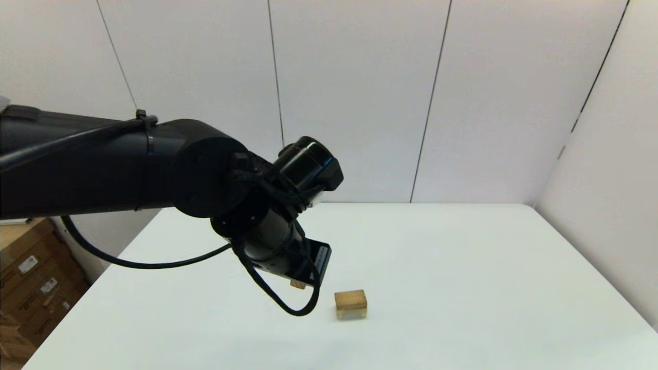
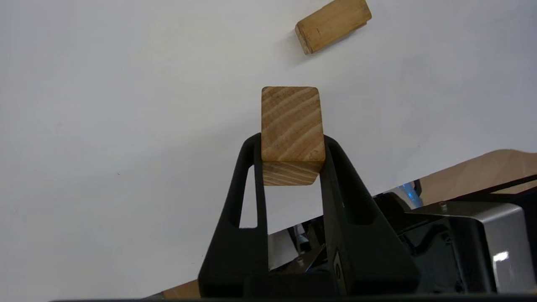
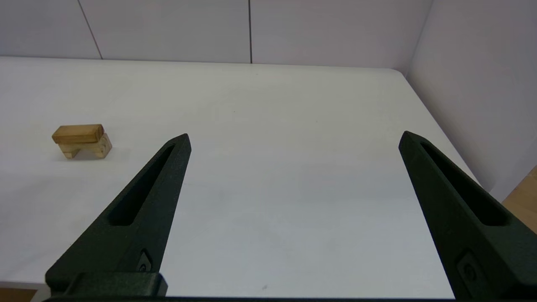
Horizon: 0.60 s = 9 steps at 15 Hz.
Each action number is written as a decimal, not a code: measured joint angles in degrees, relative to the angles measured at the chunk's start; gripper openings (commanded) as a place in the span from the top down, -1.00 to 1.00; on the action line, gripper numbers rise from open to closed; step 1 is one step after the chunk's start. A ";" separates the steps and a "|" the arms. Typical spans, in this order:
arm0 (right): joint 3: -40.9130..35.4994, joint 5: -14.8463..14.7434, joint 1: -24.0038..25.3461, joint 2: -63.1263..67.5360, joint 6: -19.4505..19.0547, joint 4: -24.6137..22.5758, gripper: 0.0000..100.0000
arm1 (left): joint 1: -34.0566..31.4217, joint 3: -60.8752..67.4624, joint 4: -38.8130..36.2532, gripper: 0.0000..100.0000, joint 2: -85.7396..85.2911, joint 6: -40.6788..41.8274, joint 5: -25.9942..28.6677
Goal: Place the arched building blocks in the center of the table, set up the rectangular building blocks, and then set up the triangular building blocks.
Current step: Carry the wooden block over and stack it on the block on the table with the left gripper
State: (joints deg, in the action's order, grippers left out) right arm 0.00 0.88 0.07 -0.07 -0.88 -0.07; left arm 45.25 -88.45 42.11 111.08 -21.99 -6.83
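While your right gripper (image 3: 293, 140) sits idle well above the plain white worktop (image 1: 462, 267), its jaws spread wide apart over bare surface, your left gripper (image 2: 292, 151) is the one at work, reaching in over the worktop from the left side. Its jaws are clamped on the small wooden triangular prism with the darker striped grain (image 2: 292, 128), which is gripped by its two sides and held clear above the surface. In the head view only a sliver of that prism (image 1: 297, 284) shows below the wrist. Just beyond it and slightly to your right, the long flat tan wooden bar (image 1: 350, 296) lies flat on top of the chunky light-wood arched block (image 3: 86, 149), the two stacked and touching near the middle of the worktop; the right wrist view shows the arch's hollow facing down under the bar (image 3: 78, 133).
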 measured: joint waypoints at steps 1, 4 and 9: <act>0.00 -0.02 0.00 0.00 0.00 0.00 -1.00 | 0.02 0.00 0.04 1.00 0.22 2.10 0.02; 0.00 0.00 0.00 0.00 0.02 0.00 -1.00 | -0.20 0.20 0.00 1.00 0.66 11.03 -0.09; 0.00 0.00 0.00 0.00 0.02 -0.02 -1.00 | -1.65 0.00 -0.49 1.00 1.02 28.11 -0.11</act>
State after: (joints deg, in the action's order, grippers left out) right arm 0.00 0.88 0.07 -0.07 -0.85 -0.10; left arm 43.61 -88.45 41.62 112.10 6.12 -6.94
